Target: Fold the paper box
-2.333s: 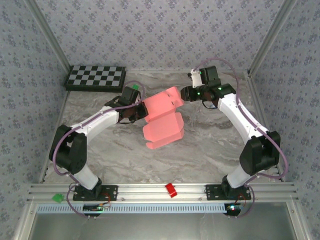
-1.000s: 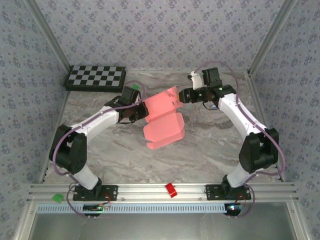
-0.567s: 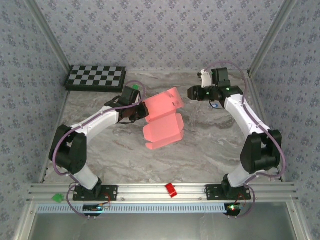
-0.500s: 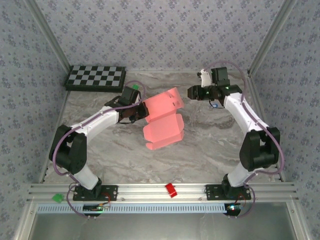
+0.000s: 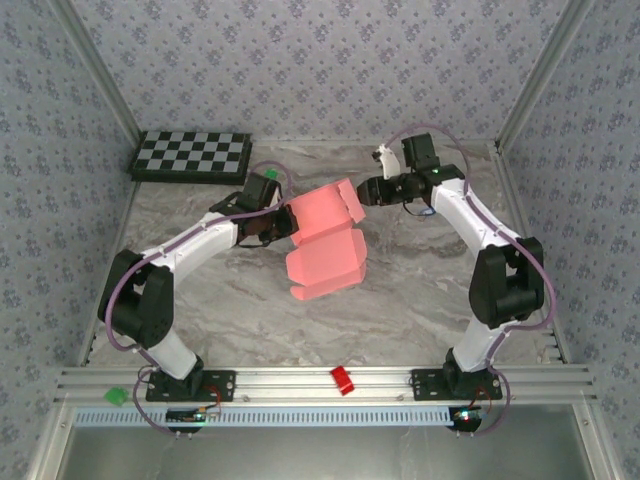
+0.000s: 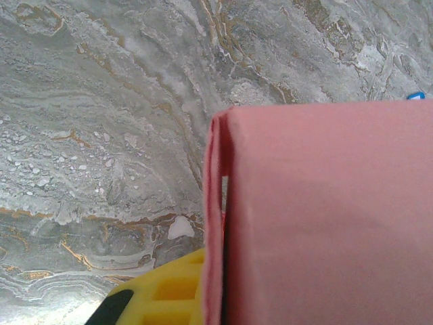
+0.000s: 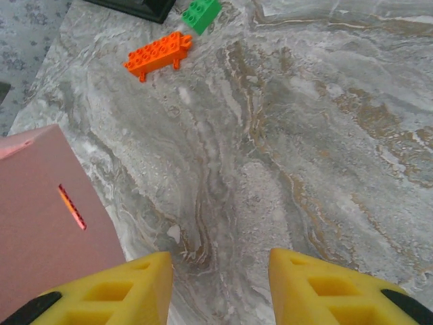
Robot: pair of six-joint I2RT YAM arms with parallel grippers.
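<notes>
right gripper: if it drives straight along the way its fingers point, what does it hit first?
Probably the marble table, which lies ahead of the right gripper between its open fingers. The paper box sits close beside that line, so one finger may clip its edge first; depth is unclear.

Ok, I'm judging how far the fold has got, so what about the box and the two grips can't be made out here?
Left fingers, left wrist view: one yellow finger shows beside the paper box; the card hides the other.
Right fingers, top view: whether they touch the box's upper flap is too small to tell.
Box's inner flaps, top view: hidden under its own folded panels.
</notes>
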